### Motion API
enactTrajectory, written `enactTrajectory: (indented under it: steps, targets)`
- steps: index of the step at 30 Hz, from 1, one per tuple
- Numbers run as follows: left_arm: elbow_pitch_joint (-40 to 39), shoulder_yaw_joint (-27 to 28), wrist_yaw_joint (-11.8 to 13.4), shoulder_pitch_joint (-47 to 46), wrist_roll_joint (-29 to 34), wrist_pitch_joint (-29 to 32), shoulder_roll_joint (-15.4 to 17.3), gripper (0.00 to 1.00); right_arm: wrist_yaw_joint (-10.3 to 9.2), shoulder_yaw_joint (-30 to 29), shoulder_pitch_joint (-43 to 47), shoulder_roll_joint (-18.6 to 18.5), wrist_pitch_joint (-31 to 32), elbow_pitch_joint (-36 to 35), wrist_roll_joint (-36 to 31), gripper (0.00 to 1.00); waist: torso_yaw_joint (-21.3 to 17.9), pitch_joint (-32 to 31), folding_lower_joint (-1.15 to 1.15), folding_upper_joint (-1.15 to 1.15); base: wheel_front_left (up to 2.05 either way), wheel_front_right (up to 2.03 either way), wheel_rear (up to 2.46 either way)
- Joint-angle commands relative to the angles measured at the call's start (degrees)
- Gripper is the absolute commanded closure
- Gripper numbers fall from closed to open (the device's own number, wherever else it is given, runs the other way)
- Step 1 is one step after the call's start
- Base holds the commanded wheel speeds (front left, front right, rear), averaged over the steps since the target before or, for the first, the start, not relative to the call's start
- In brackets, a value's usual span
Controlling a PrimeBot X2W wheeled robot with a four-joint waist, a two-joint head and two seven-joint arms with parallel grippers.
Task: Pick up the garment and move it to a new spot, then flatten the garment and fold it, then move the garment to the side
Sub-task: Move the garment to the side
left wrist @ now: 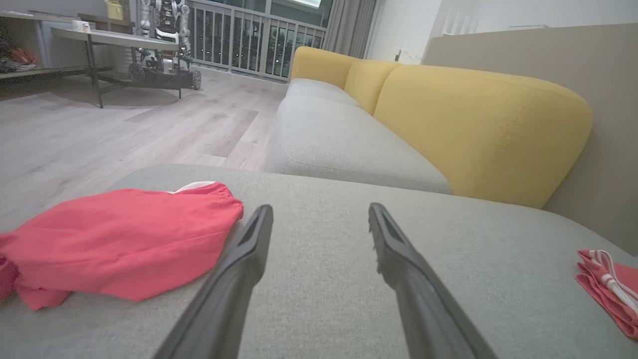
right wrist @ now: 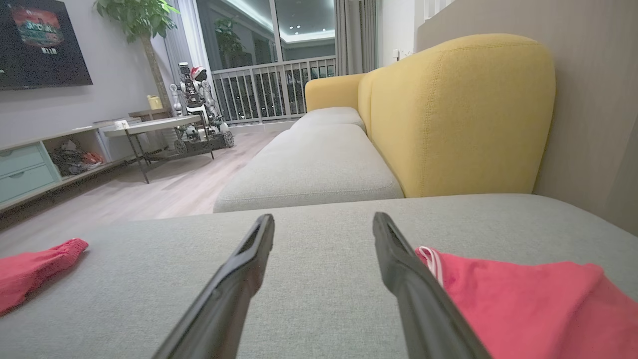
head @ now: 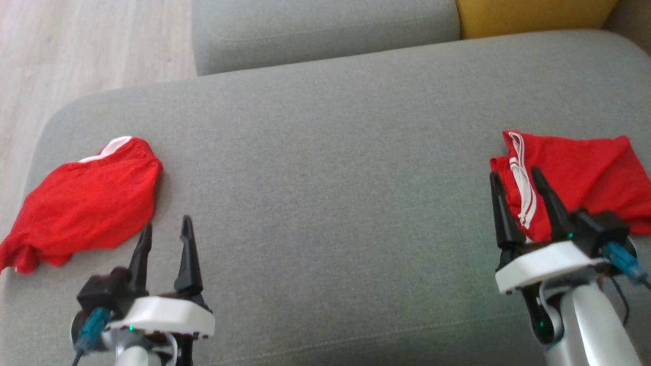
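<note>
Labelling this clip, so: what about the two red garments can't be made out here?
- Right garment: head view, right side cut off by the picture's edge; near edge hidden behind the right hand.
- Left garment: head view, bottom corner cut by the left edge.
- Both bunched: their kind is unclear.

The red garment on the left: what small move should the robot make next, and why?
Probably ease the left gripper leftward onto the crumpled red garment: it lies unfolded on the sofa cushion, and the gripper stands open and empty just beside it.
</note>
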Motion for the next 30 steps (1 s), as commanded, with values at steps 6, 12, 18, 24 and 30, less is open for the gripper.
enactTrajectory:
  steps: [6, 12, 18, 24, 30]
  targets:
    - [-2.0, 1.8, 1.1, -0.1, -0.6, -0.3, 0.2, 0.0, -0.02, 2.0, 1.8, 0.1, -1.4, -3.1, 1.9, 0.0, 0.5, -1.0, 0.0, 0.0, 0.0, 0.0, 0.0]
    - [-2.8, 0.9, 1.6, 0.1, -0.9, -0.3, 0.2, 0.0, -0.02, 2.2, 2.4, 0.1, -1.6, -2.7, 2.7, 0.0, 0.3, -1.2, 0.0, 0.0, 0.0, 0.0, 0.0]
    - [-3.3, 0.7, 1.7, 0.1, -0.7, -0.3, 0.2, 0.0, -0.02, 1.8, 2.3, 0.1, -1.7, -2.2, 2.6, 0.0, 0.1, -1.3, 0.0, 0.0, 0.0, 0.0, 0.0]
    - [-3.2, 0.4, 1.7, 0.2, -0.5, -0.3, 0.2, 0.0, -0.02, 1.3, 2.3, 0.1, -1.7, -1.5, 3.4, 0.0, 0.1, -1.2, 0.0, 0.0, 0.0, 0.0, 0.0]
    - [-3.0, -0.1, 1.6, -0.1, -0.6, -0.3, 0.2, 0.0, -0.02, 1.1, 2.5, 0.1, -1.7, -1.2, 3.6, 0.0, 1.0, -1.0, 0.0, 0.0, 0.0, 0.0, 0.0]
